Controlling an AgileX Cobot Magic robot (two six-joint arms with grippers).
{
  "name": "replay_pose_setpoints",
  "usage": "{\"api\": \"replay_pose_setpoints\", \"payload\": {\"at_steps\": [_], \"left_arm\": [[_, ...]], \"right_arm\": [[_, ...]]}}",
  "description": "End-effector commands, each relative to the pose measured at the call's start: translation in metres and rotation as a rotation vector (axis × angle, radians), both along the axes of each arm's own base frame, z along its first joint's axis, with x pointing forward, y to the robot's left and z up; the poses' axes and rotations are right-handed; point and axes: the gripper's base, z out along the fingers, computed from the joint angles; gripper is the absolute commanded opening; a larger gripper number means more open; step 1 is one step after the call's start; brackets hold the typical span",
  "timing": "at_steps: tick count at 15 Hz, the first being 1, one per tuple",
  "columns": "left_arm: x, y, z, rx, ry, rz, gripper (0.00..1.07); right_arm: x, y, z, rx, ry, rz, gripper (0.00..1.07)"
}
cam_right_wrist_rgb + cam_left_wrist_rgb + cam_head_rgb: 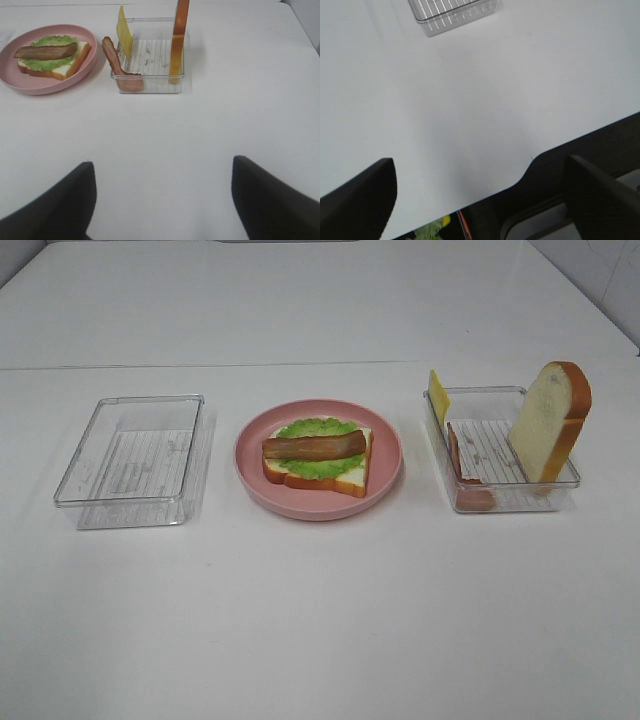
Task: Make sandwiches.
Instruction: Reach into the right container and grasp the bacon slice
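The sandwich stack on the round pink plate (320,508) is one white bread slice (352,478) with green lettuce (312,428) and a brown bacon strip (315,447) on top; it also shows in the right wrist view (47,52). A second bread slice (548,420) stands upright in the right clear container (505,504), with yellow cheese (438,395) and a pinkish bacon strip (112,57) leaning at its left side. My left gripper (479,165) is open and empty above the table's front edge. My right gripper (162,165) is open and empty, well short of the container. Neither gripper shows in the exterior view.
An empty clear container (125,502) stands left of the plate; its corner shows in the left wrist view (455,12). White tabletop surrounds all three. The table's front edge (530,165) lies under the left gripper.
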Motion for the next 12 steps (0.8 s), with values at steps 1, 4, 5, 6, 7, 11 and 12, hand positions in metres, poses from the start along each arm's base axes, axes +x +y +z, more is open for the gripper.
{"api": "replay_pose_setpoints", "payload": {"at_steps": [1,4,5,6,7,11,12], "left_arm": [[-0.032,0.01,-0.009,-0.039,-0.137,0.002,0.85],[-0.064,0.02,-0.015,-0.077,-0.263,0.001,0.85],[-0.084,0.027,-0.021,-0.098,-0.35,0.001,0.85],[-0.093,0.029,-0.021,-0.115,-0.405,0.001,0.85],[-0.096,0.03,-0.022,-0.12,-0.42,0.001,0.85],[-0.099,0.032,-0.022,-0.105,-0.418,0.004,0.85],[-0.097,0.032,-0.022,-0.102,-0.437,0.01,0.85]], "right_arm": [[-0.002,0.001,0.0,-0.004,-0.024,-0.002,0.73],[-0.002,0.0,0.009,-0.011,-0.076,-0.01,0.73],[0.003,-0.001,0.018,-0.007,-0.132,-0.016,0.73],[0.008,-0.001,0.022,0.021,-0.151,-0.027,0.73],[0.012,-0.001,0.024,0.037,-0.157,-0.034,0.72],[0.059,-0.004,0.036,0.099,-0.133,-0.057,0.7],[0.077,-0.004,0.037,0.128,-0.115,-0.06,0.7]]}}
